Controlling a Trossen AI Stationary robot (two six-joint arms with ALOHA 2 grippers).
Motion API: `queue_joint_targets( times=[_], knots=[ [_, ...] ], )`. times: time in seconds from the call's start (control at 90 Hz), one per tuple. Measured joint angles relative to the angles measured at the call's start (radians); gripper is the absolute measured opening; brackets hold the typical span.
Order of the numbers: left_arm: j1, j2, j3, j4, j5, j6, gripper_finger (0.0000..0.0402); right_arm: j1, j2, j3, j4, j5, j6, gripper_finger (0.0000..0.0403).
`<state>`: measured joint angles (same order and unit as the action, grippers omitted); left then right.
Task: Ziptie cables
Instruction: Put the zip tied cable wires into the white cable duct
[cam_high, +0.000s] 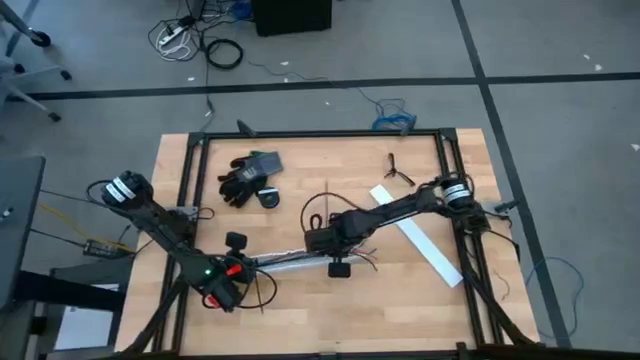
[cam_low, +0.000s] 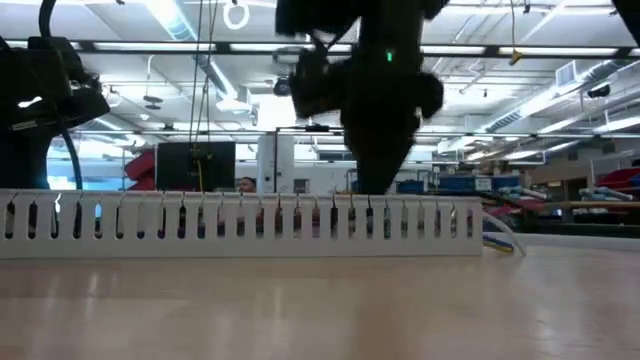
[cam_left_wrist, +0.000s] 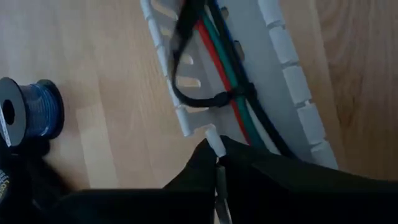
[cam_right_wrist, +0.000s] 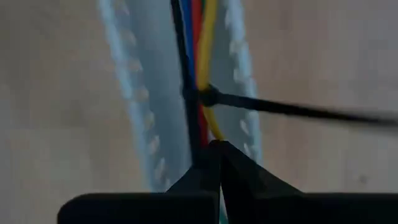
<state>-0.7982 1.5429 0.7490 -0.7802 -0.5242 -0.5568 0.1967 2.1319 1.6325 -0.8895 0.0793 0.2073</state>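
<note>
Right claw at the cables (cam_right_wrist: 196, 62), left claw's tips at a tooth of the white channel.

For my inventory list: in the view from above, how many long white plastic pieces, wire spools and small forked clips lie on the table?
long white plastic pieces: 2
wire spool: 1
small forked clip: 1
Total: 4

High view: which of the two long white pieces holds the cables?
The slotted channel between the two arms; the other white strip lies diagonally at the right.
</note>
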Motion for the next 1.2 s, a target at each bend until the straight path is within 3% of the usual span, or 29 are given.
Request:
queue_joint_targets(
  times=[0.756,1.0,1.2],
  knots=[
    [0.0,0.001,0.0,0.005,-0.003,0.003,0.0007,0.0,-0.091,0.035,0.018,0.062,-0.019,0.0],
    [0.0,0.002,-0.001,0.029,-0.042,0.023,0.0088,0.019,-0.121,0.035,-0.028,0.104,-0.011,0.0],
    [0.0,0.002,0.017,0.004,-0.086,-0.094,0.0177,0.032,-0.122,0.035,-0.083,0.112,-0.002,0.0]
  ],
)
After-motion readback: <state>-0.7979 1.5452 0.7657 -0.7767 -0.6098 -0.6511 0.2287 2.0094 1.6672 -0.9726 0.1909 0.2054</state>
